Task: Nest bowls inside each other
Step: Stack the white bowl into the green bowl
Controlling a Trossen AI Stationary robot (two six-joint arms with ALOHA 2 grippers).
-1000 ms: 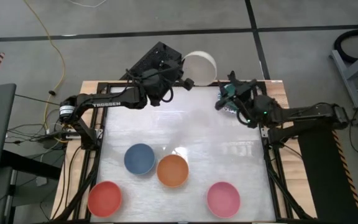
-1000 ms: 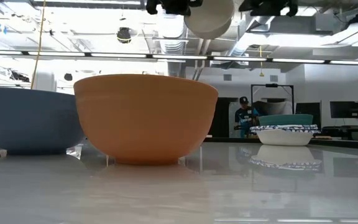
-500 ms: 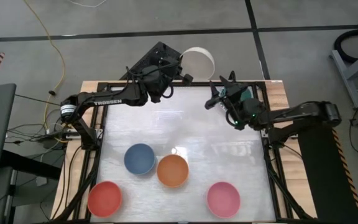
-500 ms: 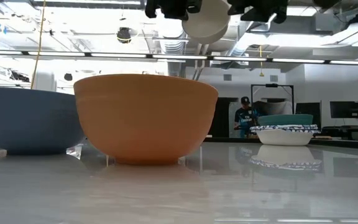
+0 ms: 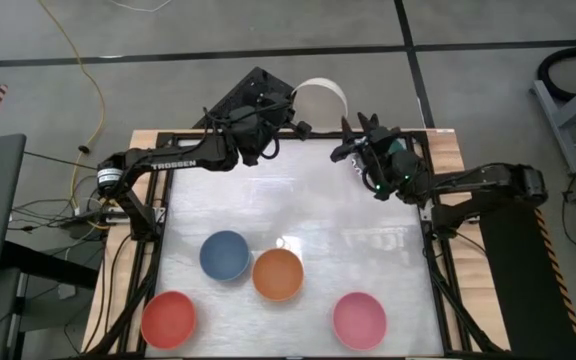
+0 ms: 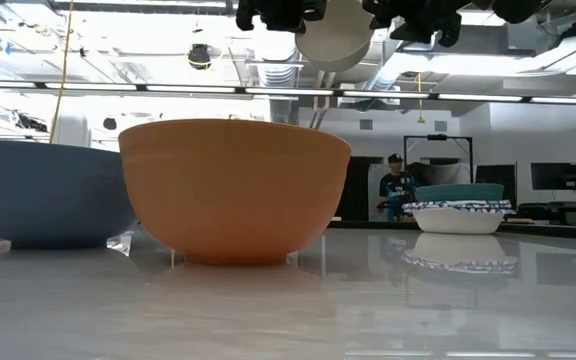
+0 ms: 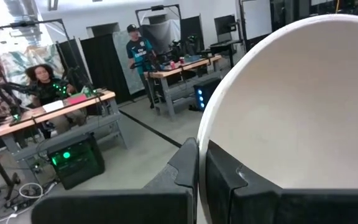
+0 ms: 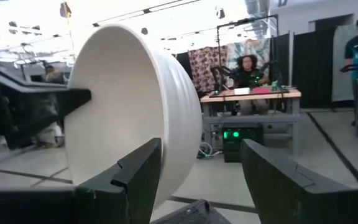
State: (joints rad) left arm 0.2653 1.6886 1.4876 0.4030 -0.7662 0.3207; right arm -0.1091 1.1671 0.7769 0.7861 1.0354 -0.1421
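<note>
The left gripper [image 5: 290,118] is raised at the far edge of the pale glossy table [image 5: 368,250], its two dark fingers [image 7: 191,168] pinched tight on the rim of a plain cream round bowl [image 5: 320,100], one finger inside the rim and one outside. The bowl is held tipped on its side, off the table, out past the far edge. In the right wrist view its hollow inside faces the camera, its ribbed outer wall [image 8: 135,112] bulging away to the right, the left arm's finger showing at its rim.

The right gripper [image 5: 356,138] hangs just beside that bowl at the far right of the table, fingers [image 8: 129,171] spread wide with nothing between them — they point at the cream bowl without touching it. From table height both grippers show at the top edge, the cream bowl's rounded underside [image 6: 333,38] hanging between them.

Nearer the front, a plain blue round bowl [image 5: 224,255] and a plain orange round bowl [image 5: 278,274] stand upright, side by side and almost touching. A plain red round bowl [image 5: 169,319] stands at the front left corner, a plain pink round bowl [image 5: 359,320] toward the front right, each apart from the others. At the far right a teal bowl [image 6: 458,192] sits in a shallow white bowl with a blue-patterned rim [image 6: 458,216] — under the right arm
</note>
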